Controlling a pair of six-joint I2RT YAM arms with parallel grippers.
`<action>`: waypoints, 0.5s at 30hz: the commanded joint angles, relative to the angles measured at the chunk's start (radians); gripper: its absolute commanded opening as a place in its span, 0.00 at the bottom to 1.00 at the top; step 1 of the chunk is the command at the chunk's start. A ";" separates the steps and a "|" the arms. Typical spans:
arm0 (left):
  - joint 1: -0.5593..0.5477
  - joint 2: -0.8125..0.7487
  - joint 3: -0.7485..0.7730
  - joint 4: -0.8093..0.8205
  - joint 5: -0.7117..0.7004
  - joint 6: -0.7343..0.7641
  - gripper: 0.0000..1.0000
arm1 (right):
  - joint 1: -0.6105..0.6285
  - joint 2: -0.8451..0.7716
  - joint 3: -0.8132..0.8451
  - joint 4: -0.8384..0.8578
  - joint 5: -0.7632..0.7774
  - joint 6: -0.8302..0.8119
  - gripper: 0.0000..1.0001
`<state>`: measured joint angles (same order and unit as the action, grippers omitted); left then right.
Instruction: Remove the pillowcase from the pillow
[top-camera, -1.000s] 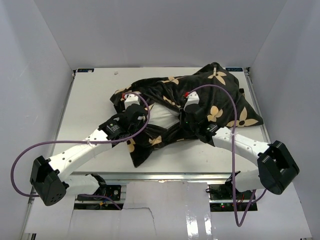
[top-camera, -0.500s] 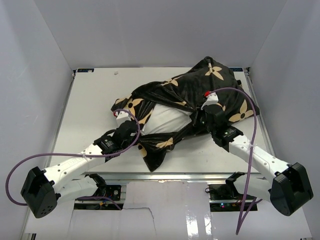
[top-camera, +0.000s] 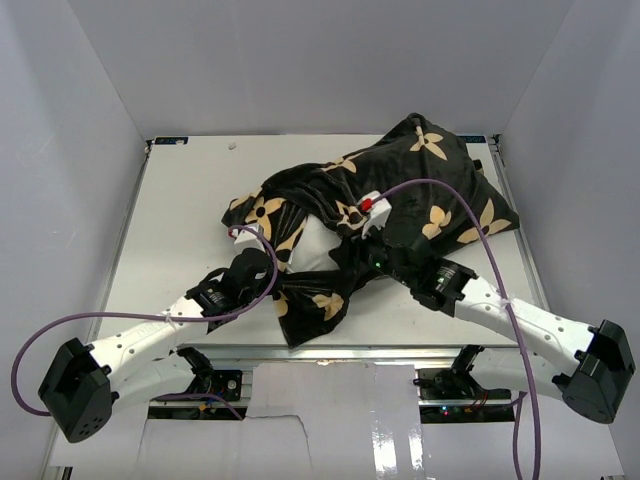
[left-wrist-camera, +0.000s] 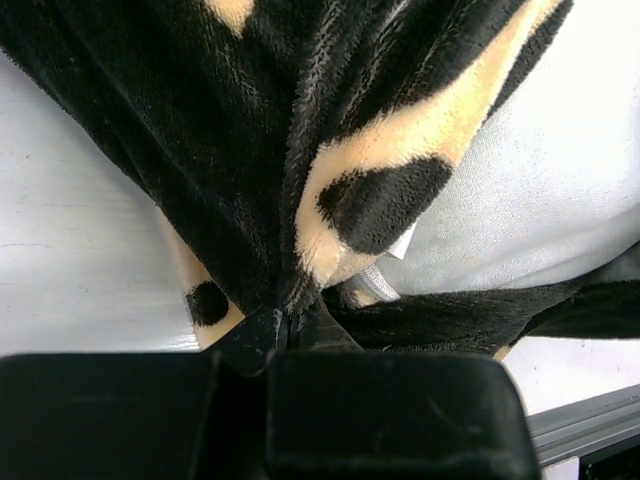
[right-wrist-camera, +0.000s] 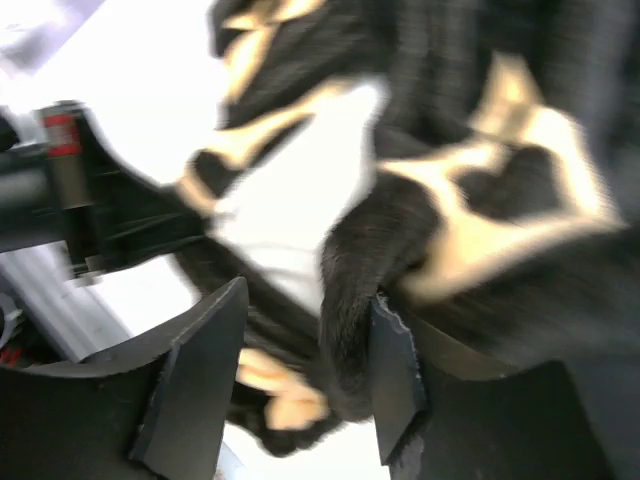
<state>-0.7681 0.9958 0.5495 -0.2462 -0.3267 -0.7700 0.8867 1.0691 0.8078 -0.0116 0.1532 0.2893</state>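
The pillowcase (top-camera: 420, 190), black with tan flowers, lies bunched over the pillow from the table's middle to the back right. A patch of the white pillow (top-camera: 312, 243) shows at its open end. My left gripper (top-camera: 256, 268) is shut on the pillowcase's near left edge. The left wrist view shows black fabric (left-wrist-camera: 250, 150) pinched in the closed jaws (left-wrist-camera: 285, 330), with the pillow (left-wrist-camera: 530, 200) beside it. My right gripper (top-camera: 352, 232) hovers open over the opening. In its blurred wrist view, a fold of pillowcase (right-wrist-camera: 350, 300) hangs against one finger (right-wrist-camera: 395, 385) of the gripper (right-wrist-camera: 300, 385), above the pillow (right-wrist-camera: 290, 210).
The white table (top-camera: 170, 200) is walled by pale panels on the left, back and right. A metal rail (top-camera: 330, 352) runs along the near edge. Purple cables loop from both arms, and the right cable (top-camera: 460, 190) arcs over the pillowcase.
My right gripper has opened, letting go of the pillowcase, and swung left over the opening. My left gripper pulled its edge toward the near side, and less white pillow shows.
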 joint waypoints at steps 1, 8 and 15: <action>0.004 0.006 -0.011 0.004 0.020 0.014 0.00 | 0.081 0.070 0.069 0.058 0.006 -0.047 0.57; 0.004 -0.013 -0.010 -0.005 0.011 0.020 0.00 | 0.138 0.297 0.172 0.087 0.066 -0.072 0.65; 0.004 -0.023 0.000 -0.028 -0.002 0.021 0.00 | 0.144 0.350 0.168 0.064 0.279 -0.010 0.56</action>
<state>-0.7677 0.9936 0.5495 -0.2363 -0.3206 -0.7631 1.0237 1.4654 0.9604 0.0238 0.2874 0.2489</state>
